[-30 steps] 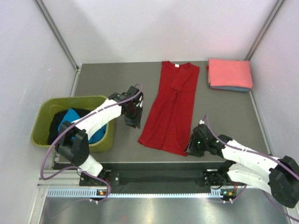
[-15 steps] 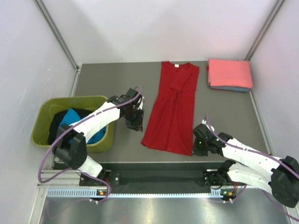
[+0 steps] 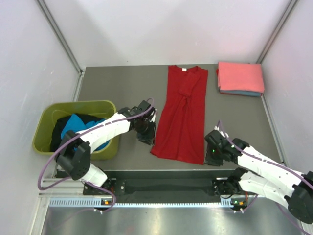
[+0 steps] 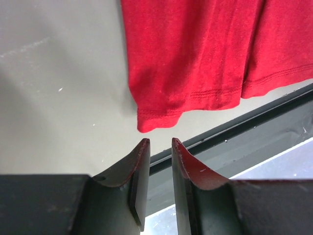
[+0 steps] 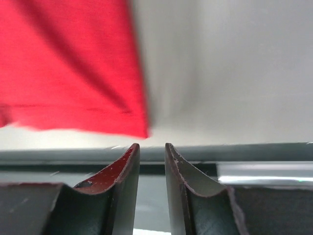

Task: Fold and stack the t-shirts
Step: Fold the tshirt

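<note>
A bright red t-shirt (image 3: pixel 182 115), folded into a narrow strip, lies lengthwise mid-table with its collar at the far end and its hem by the front edge. My left gripper (image 3: pixel 148 137) is at the hem's left corner. In the left wrist view its jaws (image 4: pixel 160 142) stand a narrow gap apart and empty, with the red corner (image 4: pixel 146 125) just beyond the tips. My right gripper (image 3: pixel 211 157) is just right of the hem's right corner. It is open and empty (image 5: pixel 151 145), and the red corner (image 5: pixel 139 128) lies just past its left fingertip. A folded salmon-pink t-shirt (image 3: pixel 240 76) lies on a blue one (image 3: pixel 239 93) at the back right.
An olive-green tub (image 3: pixel 73 104) stands at the table's left edge, holding a turquoise shirt (image 3: pixel 78 122) and a black one (image 3: pixel 58 131). The table's front edge and a dark rail (image 4: pixel 254 122) run right under both grippers. White walls enclose the table.
The red shirt's hem end has swung right, so the shirt lies straighter. My left gripper moved right and nearer to the hem's left corner. My right gripper shifted right and let go of the hem.
</note>
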`<action>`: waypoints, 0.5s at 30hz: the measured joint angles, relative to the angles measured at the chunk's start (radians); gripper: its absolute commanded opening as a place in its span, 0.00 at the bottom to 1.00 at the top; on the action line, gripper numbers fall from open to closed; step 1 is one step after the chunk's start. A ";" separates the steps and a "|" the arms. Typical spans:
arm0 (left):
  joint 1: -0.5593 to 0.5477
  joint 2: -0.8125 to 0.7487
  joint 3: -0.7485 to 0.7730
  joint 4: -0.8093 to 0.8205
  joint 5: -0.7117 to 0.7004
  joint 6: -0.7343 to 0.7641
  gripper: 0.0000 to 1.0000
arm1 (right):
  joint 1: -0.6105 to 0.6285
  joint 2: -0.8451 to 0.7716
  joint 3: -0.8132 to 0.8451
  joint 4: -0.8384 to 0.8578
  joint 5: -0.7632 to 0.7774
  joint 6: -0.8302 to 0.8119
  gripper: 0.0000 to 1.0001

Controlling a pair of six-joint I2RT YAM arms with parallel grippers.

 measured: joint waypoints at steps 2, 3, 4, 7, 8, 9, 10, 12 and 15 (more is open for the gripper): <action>-0.008 0.000 -0.015 0.022 0.002 -0.007 0.28 | 0.000 -0.015 0.053 -0.010 -0.011 0.000 0.29; -0.011 0.000 -0.028 0.035 0.005 -0.012 0.27 | 0.000 -0.019 0.073 -0.002 -0.019 0.000 0.31; -0.015 0.000 -0.048 0.057 0.010 -0.020 0.26 | 0.000 -0.020 0.097 0.011 -0.031 0.000 0.33; -0.027 0.000 -0.112 0.096 0.018 -0.046 0.22 | 0.000 -0.002 0.153 0.075 -0.053 -0.001 0.36; -0.034 0.000 -0.135 0.109 0.018 -0.059 0.21 | 0.000 0.014 0.166 0.106 -0.064 0.000 0.37; -0.041 0.001 -0.156 0.118 0.019 -0.071 0.20 | 0.000 0.036 0.177 0.139 -0.073 0.000 0.37; -0.051 0.001 -0.175 0.130 0.019 -0.084 0.18 | 0.002 0.064 0.183 0.177 -0.082 -0.001 0.37; -0.077 0.001 -0.203 0.154 0.017 -0.109 0.17 | 0.010 0.129 0.195 0.237 -0.090 -0.002 0.38; -0.127 0.001 -0.233 0.190 0.010 -0.148 0.16 | 0.040 0.246 0.213 0.316 -0.097 -0.009 0.39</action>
